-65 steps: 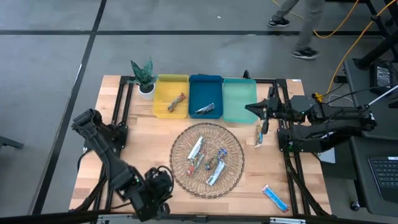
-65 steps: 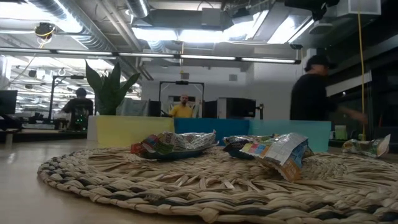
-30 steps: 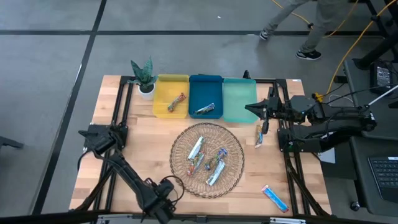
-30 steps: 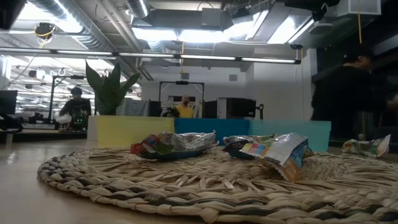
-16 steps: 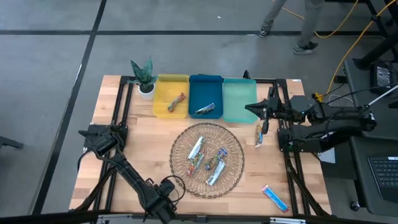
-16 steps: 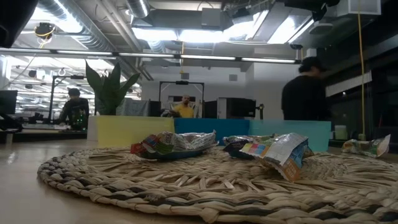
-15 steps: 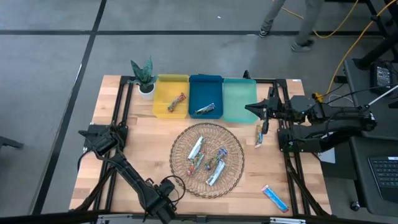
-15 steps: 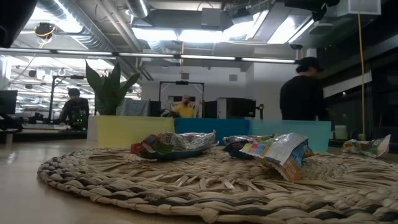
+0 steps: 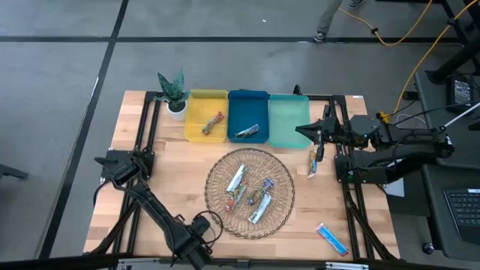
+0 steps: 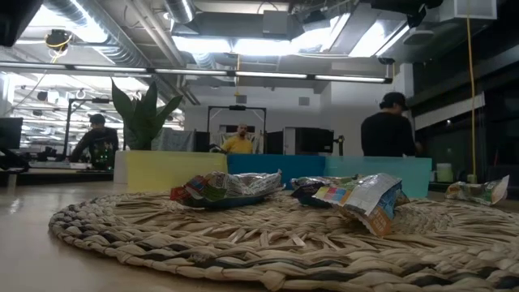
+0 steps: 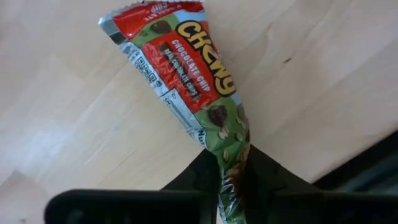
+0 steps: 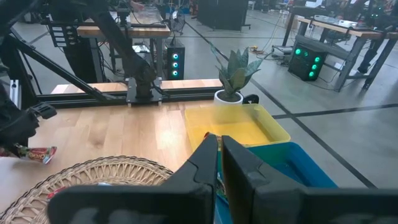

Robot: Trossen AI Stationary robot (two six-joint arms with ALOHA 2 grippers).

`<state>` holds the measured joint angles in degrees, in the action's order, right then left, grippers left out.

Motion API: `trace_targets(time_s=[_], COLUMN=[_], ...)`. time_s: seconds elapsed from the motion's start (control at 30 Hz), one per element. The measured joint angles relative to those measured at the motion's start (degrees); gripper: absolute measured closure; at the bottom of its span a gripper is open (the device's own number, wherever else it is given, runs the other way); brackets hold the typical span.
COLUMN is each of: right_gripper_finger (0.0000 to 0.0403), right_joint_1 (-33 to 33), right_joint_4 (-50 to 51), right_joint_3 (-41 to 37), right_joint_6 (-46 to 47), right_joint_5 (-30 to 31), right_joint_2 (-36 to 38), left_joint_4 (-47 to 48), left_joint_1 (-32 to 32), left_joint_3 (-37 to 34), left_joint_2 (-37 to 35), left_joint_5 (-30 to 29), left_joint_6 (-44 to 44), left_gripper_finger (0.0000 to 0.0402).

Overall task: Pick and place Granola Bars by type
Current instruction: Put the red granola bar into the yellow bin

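Gripping the tail end of a red-and-green chocolate chip granola bar (image 11: 186, 81), the left gripper (image 11: 231, 186) sits low at the near edge of the wooden surface (image 9: 165, 187), beside the front left of the round wicker basket (image 9: 221, 201); its fingers (image 11: 199, 180) are closed tight on the wrapper, and the rest of the bar stretches out over the bare wood. From above, this gripper (image 9: 196, 241) shows at the front edge of the surface, its arm bent back toward the left rail.

The right gripper (image 9: 318, 135) is at the far right, just beside the teal tray (image 9: 288, 120), with its fingers (image 12: 239, 162) drawn almost together and nothing held between them. A tan-green bar (image 9: 313, 163) lies on the wood just in front of that gripper.

Several bars lie inside the basket: a silver one (image 9: 237, 178), a red-orange one (image 9: 238, 195) and silver blue-green ones (image 9: 260, 201). The yellow tray (image 9: 196, 105) contains a red-orange bar (image 9: 214, 123), and the blue tray (image 9: 247, 105) contains a silver bar (image 9: 247, 133). A bright blue bar (image 9: 331, 238) lies alone near the front right corner. A small potted plant (image 9: 173, 93) stands beside the yellow tray
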<state>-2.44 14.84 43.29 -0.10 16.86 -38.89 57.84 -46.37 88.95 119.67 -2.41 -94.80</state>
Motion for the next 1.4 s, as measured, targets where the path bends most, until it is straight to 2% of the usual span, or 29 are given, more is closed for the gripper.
trace_targets(time_s=[0.2, 0.5, 0.93, 1.2, 1.4], right_gripper_finger=[0.0377, 0.0377, 0.0377, 0.0377, 0.0377], right_joint_1=[0.01, 0.02, 0.01, 0.02, 0.02], right_joint_4=[-0.01, 0.01, 0.02, 0.02, 0.01], right_joint_3=[0.0, 0.0, 0.0, 0.0, 0.0], right_joint_6=[-0.09, -0.11, -0.14, -0.15, -0.18], right_joint_5=[0.01, 0.0, 0.0, 0.0, 0.02], right_joint_2=[0.01, 0.0, 0.01, 0.0, 0.0], left_joint_4=[1.92, 4.98, 6.72, 6.7, 6.69], left_joint_1=[0.83, 3.64, 10.05, 17.41, 25.28], left_joint_3=[0.0, 0.0, 0.0, 0.0, 0.0], left_joint_2=[-3.83, -11.74, -22.74, -28.65, -32.39], left_joint_5=[-4.15, -15.37, -27.57, -29.03, -28.52], left_joint_6=[0.0, 2.64, 15.68, 26.79, 35.69], left_gripper_finger=[0.0363, 0.0373, 0.0373, 0.0376, 0.0374])
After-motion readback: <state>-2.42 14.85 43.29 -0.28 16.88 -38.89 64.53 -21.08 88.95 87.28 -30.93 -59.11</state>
